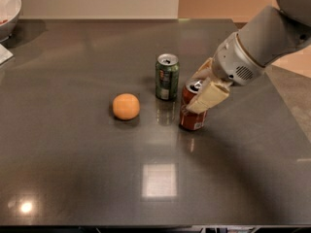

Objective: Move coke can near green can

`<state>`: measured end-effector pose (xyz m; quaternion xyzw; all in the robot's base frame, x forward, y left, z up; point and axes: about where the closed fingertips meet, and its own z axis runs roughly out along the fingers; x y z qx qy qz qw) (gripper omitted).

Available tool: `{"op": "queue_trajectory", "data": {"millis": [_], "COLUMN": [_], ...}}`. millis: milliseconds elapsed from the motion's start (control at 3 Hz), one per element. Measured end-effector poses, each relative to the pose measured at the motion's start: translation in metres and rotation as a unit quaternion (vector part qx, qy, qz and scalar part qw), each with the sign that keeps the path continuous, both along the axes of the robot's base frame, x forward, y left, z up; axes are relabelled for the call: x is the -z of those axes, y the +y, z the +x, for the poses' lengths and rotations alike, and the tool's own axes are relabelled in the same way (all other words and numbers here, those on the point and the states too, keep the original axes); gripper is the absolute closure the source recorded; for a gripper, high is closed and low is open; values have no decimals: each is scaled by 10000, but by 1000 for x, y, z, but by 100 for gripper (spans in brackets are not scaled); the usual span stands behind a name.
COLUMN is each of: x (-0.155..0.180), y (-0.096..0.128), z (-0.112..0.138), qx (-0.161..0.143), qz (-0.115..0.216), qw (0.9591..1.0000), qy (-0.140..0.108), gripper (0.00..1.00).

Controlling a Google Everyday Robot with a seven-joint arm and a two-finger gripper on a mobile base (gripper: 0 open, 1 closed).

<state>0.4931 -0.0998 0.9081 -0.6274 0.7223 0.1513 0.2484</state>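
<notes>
Nearest to us, the dark grey, glossy table top (73, 169) carries a square patch of reflected light (158, 179) and a smaller bright spot by its front left corner. Beyond that, right of centre, stands the coke can (192, 121), a red aluminium can with white lettering and a silver top with its opening showing. The gripper (194, 94) is closed on this can. We see one of its cream-coloured fingers (210, 96) slanting across the can's near right side and the other behind the can's upper edge, so the coke can sits pinched between them. Its base rests on the table. The pale grey, rounded arm (257, 47) reaches in from the upper right corner.

To the left of the coke can, well apart from it, a round orange fruit (126, 106) lies on the table. A little farther back, just beside the coke can on its left and not touching it, the green can (167, 77) stands upright, a dark green aluminium soda can with a pale label patch and a silver top.

At the far left corner we make out part of a white bowl (8, 9). A flat white object (4, 55) lies cut off by the left edge just in front of it.
</notes>
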Motion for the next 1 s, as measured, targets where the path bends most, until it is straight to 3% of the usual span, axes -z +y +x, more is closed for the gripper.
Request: {"op": "queue_trajectory", "data": {"millis": [667, 1000], "x": [14, 12], "y": [-6, -6], "z": [50, 50], "qx": [383, 384], "qz": [12, 12], "qw": [9992, 9992], "qy": [77, 77], "gripper": [100, 84]}}
